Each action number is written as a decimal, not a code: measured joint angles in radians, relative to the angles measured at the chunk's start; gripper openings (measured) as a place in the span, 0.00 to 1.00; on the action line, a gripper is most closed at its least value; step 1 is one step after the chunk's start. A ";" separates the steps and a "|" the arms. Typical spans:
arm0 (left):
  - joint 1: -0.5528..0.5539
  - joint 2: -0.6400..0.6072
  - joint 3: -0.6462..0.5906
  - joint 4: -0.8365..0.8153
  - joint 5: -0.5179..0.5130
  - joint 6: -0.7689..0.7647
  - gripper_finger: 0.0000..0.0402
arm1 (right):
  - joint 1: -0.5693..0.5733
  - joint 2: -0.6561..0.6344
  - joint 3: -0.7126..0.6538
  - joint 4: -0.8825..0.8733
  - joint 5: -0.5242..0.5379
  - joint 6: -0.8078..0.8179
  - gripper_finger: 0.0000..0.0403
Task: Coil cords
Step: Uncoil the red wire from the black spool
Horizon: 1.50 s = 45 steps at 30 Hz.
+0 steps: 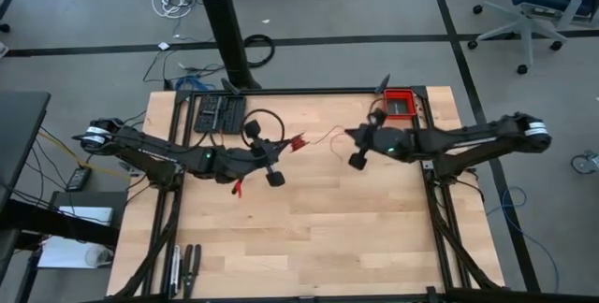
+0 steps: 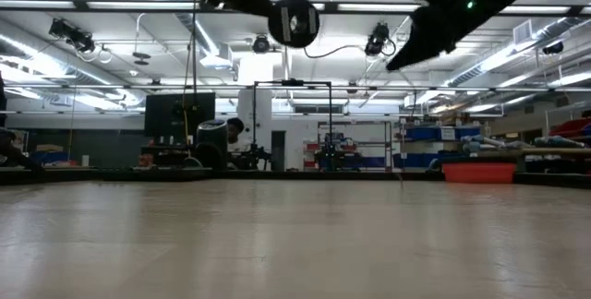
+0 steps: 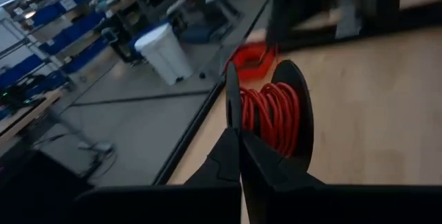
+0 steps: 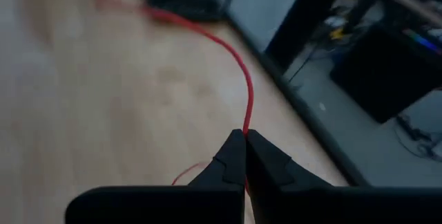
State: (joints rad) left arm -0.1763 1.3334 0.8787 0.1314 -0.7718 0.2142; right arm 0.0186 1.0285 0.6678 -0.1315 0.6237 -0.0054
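Observation:
The cord is a thin red strand, partly wound on a small black spool [image 3: 276, 113], which also shows in the high view as the spool [image 1: 298, 141]. Both are held in the air above the table's far middle. My left gripper [image 3: 239, 141], reaching in from the table's left as the left gripper [image 1: 285, 147], is shut on the spool. From the spool the cord's free strand [image 1: 323, 137] runs right to my right gripper [image 1: 348, 135]. The right gripper [image 4: 245, 137] is shut on that strand. My left gripper pinches one thin black flange of the spool at its rim [image 3: 232, 110] between its two fingers. The fingers come nearly level from the table's left. The spool sits beyond the fingertips, lifted clear of the table, its red windings beside the pinched flange. My right gripper pinches a single strand of the red cord [image 4: 246, 122] between its two fingertips. It comes from the table's right, slanting a little downward. The strand curves away toward the spool, clear of the table. A short tail [image 4: 185, 175] shows on the near side of the fingers.
A red bin [image 1: 401, 105] stands at the table's far right corner. A black slotted tray [image 1: 218, 113] lies at the far left, with a black cable loop [image 1: 265, 116] beside it. Several dark tools [image 1: 182, 266] lie at the near left edge. Bare wood [image 1: 318, 238] fills the near half.

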 joint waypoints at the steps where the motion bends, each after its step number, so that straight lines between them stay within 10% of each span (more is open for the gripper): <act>1: 0.003 0.000 0.000 -0.023 -0.011 -0.002 0.00 | 0.007 -0.033 0.000 0.005 0.010 0.002 0.00; 11: 0.033 0.000 0.000 -0.085 -0.045 -0.057 0.00 | 0.192 -0.157 0.000 0.277 -0.012 -0.146 0.00; 22: 0.055 0.000 0.000 -0.044 -0.118 -0.171 0.00 | 0.265 0.011 0.000 0.520 -0.559 -0.314 0.00; 27: 0.047 0.000 0.000 0.067 -0.106 -0.169 0.01 | 0.222 0.132 0.000 0.517 -0.648 -0.293 0.00; 35: 0.025 0.000 0.000 0.178 0.041 -0.136 0.01 | 0.091 0.265 0.000 0.344 -0.538 -0.192 0.00; 45: 0.018 0.000 0.000 0.096 0.085 -0.084 0.01 | -0.043 0.132 0.000 -0.062 -0.001 0.097 0.00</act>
State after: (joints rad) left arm -0.1579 1.3334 0.8787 0.2275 -0.6869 0.1301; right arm -0.0244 1.1608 0.6678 -0.1936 0.6229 0.0915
